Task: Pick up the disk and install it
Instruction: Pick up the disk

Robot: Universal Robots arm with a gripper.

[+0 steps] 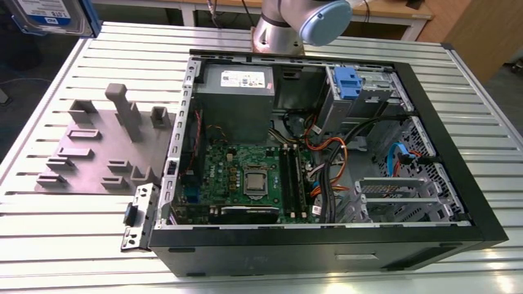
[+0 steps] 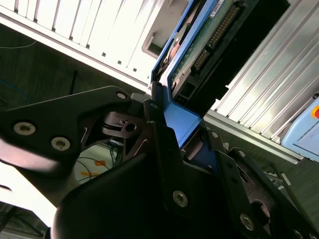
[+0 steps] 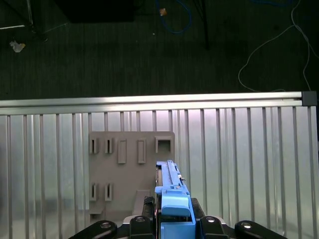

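Disk (image 1: 49, 15): silver-grey, white-and-blue label, framed in blue; seen at ten o'clock from the computer case (image 1: 286, 254).
Gripper (image 3: 172, 211): clamped on the disk's carrier.

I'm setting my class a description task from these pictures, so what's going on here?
The arm's tool is shut on the disk, holding it in the air, clear of the grey slotted holder on the table. The open computer case lies on the table with a second blue-tabbed carrier in its drive bay. The disk is not yet installed.
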